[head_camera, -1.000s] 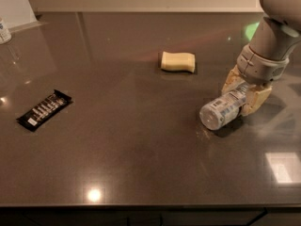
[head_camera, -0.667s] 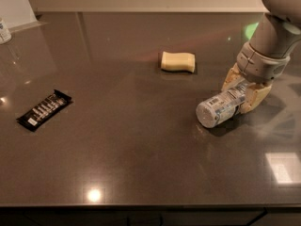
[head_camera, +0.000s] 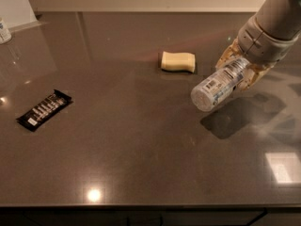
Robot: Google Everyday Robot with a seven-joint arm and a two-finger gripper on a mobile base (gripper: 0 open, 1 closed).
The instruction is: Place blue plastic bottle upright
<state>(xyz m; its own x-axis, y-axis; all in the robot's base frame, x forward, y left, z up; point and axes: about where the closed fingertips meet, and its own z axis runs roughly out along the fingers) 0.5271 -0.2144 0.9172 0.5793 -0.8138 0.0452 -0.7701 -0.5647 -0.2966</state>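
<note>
The blue plastic bottle [head_camera: 217, 85] is a small clear bottle with a white-and-blue label. It is held off the dark countertop, tilted, with its base pointing toward the front left and its cap end hidden in the gripper. My gripper [head_camera: 241, 69] is at the right of the view, shut on the bottle's upper end, with tan fingers [head_camera: 226, 56] on either side of it. The bottle's shadow lies on the counter below and to the right.
A yellow sponge [head_camera: 178, 61] lies on the countertop [head_camera: 131, 140] left of the gripper. A black snack bar wrapper [head_camera: 44, 109] lies at the left. A white-capped container [head_camera: 4, 31] stands at the far left edge by a white wall panel.
The gripper has lifted the bottle off the countertop and raised it; the bottle now hangs tilted above its shadow. Sponge and wrapper have not moved.
</note>
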